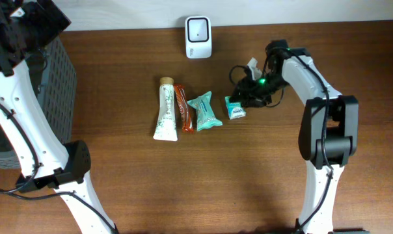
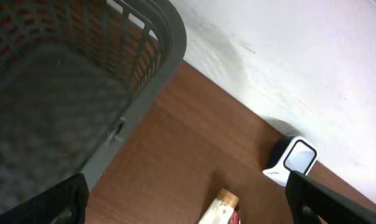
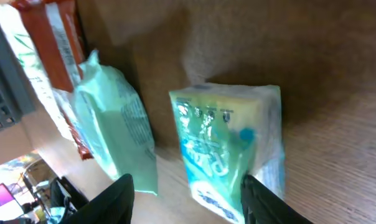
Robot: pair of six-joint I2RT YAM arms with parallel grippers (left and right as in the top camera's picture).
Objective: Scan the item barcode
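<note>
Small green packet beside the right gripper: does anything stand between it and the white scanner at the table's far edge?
Nothing visible does. Only bare table lies between the small green packet and the white scanner; the teal pouch lies off to the side, clear of that path.

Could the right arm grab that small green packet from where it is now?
Probably yes: the right claw hovers right at the green packet, jaws apart, with nothing in the way.

The small teal-and-white crinkly plastic packet (image 1: 235,108) lies flat, printed face up, on the brown wooden table (image 1: 248,175), apart from the white boxy barcode scanner (image 1: 198,37) with a dark window standing at the far edge.
</note>
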